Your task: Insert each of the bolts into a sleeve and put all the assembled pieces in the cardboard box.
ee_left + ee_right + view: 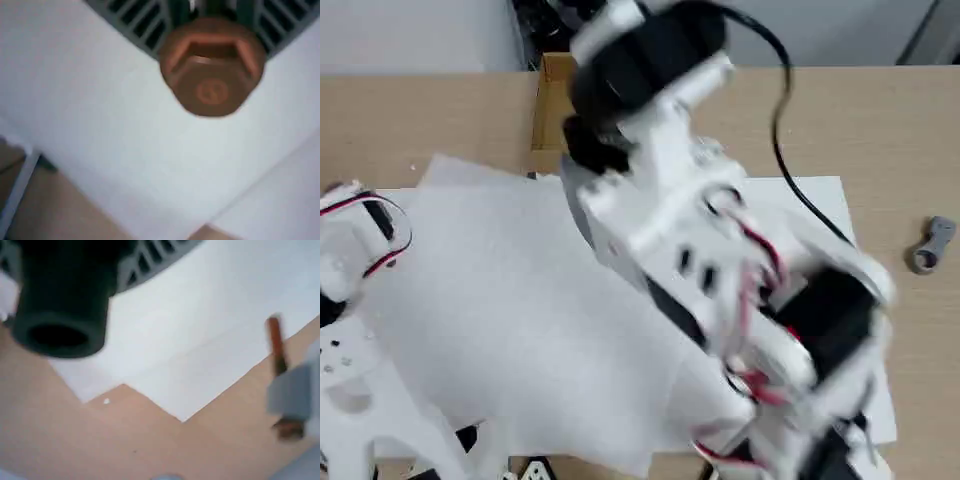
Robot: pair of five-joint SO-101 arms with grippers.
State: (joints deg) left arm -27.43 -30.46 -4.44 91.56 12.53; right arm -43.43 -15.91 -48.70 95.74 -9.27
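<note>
Insertion step, apparently. Left tool (210, 15) clamps a bolt (212, 75), upper centre; right tool (75, 260) clamps a sleeve (60, 325), upper left. Next move likely needs their axes aligned.

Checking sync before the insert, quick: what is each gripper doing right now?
Left gripper: closed, holding the brown bolt.
Right gripper: closed, holding the dark sleeve.
</note>
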